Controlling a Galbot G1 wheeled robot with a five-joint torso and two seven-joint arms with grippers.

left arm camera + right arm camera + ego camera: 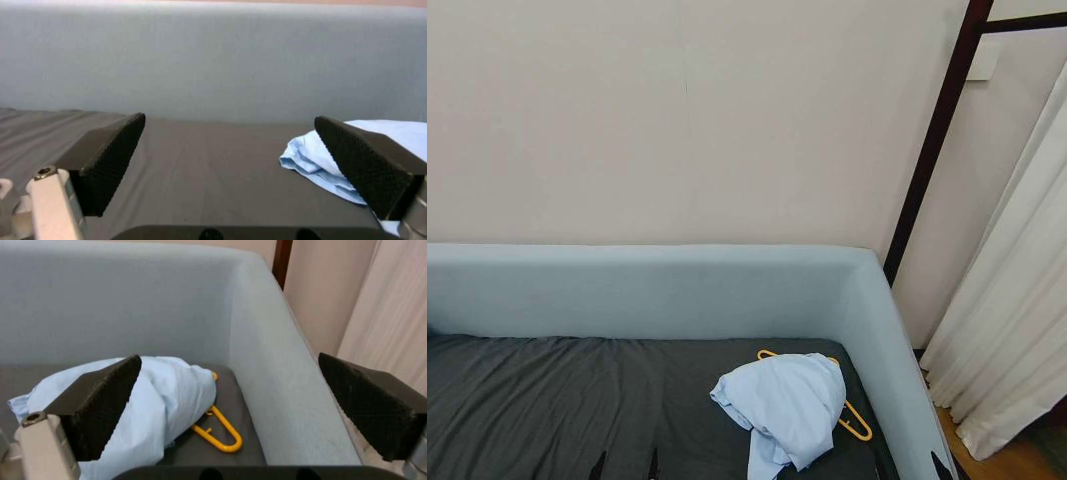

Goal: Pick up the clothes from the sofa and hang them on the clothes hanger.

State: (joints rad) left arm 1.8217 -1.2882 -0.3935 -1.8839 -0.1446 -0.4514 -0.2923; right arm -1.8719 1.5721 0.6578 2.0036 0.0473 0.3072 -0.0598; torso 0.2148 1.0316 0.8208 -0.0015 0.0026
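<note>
- Head view: a light blue shirt [787,405] lies bunched on the dark seat [547,400] of a pale blue sofa [647,290], at the seat's right end, close to the sofa's right arm.
- A yellow hanger [857,425] lies under the shirt. Its ends stick out on the far side and the right side.
- A dark rack pole [932,140] rises behind the sofa's right corner, with a white curtain [1017,320] further right.
- Both arms are low at the near edge. The left gripper [625,468] shows two dark tips over the seat, left of the shirt. The right gripper [910,470] shows tips to either side of the sofa's right arm.
- Left wrist view: the left gripper [230,165] is level and aimed at the backrest. Its fingers [110,160] are spread wide and hold nothing. The shirt [313,155] sits by the right-hand finger.
- Right wrist view: the right gripper [233,405] is spread wide and empty, aimed nearly level at the sofa's right corner. The shirt [153,405] lies over the hanger [223,432] beside the sofa arm.
</note>
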